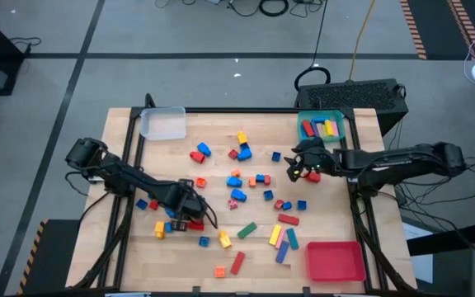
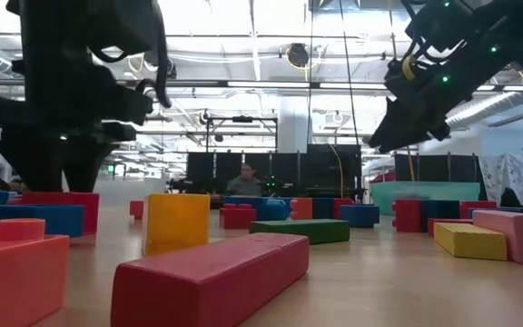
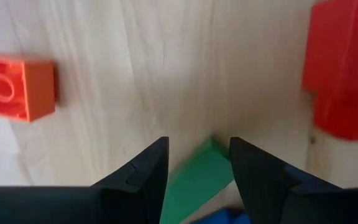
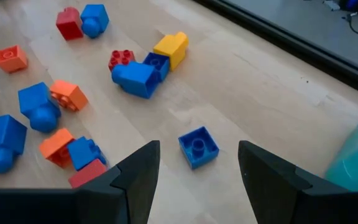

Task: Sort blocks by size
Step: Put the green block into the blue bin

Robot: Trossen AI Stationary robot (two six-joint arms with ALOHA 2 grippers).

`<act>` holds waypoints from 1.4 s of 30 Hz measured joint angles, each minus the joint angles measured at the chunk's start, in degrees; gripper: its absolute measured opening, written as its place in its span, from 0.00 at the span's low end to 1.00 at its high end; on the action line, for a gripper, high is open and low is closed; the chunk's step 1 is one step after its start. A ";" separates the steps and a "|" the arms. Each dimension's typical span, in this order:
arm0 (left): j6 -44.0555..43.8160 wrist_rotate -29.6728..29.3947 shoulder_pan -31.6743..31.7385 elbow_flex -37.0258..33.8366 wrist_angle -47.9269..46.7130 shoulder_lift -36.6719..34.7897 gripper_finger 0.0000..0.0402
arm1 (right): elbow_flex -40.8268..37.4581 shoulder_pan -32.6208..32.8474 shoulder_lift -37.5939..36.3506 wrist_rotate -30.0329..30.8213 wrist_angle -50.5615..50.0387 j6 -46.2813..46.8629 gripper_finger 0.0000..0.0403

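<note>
Many small blocks (image 1: 237, 177) in red, blue, yellow, green, orange and pink lie scattered over the wooden table. My left gripper (image 1: 192, 213) points down over the near left part, between an orange block (image 3: 17, 87) and a red block (image 3: 344, 74). It is part open over a green block (image 3: 197, 180). My right gripper (image 1: 297, 165) hangs open at the far right, slanting down. A small blue block (image 4: 197, 146) lies on the table ahead of its fingers, untouched. My left gripper has the green block between its two open fingers, which point down from above. One corner of the block (image 3: 213, 144) sticks out past the fingertips, and the block lies slanted between them. The fingers hide the rest of it. It is still on the table.
A clear tray (image 1: 163, 124) stands at the far left. A teal tray (image 1: 322, 126) at the far right holds several blocks. A red tray (image 1: 335, 261) stands at the near right. Long bars (image 1: 283, 235) lie to the left of the red tray.
</note>
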 joint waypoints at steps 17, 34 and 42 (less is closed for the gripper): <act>12.16 4.74 0.02 0.35 -5.25 -0.07 0.42 | -0.02 0.30 2.79 -0.26 4.09 0.90 0.50; 16.00 2.51 2.92 -3.15 -3.40 -0.11 0.42 | -0.02 2.95 2.79 0.07 6.11 0.89 0.50; 15.70 2.84 5.47 -3.30 -0.49 -0.20 0.26 | -0.02 2.95 2.79 0.04 6.15 1.27 0.50</act>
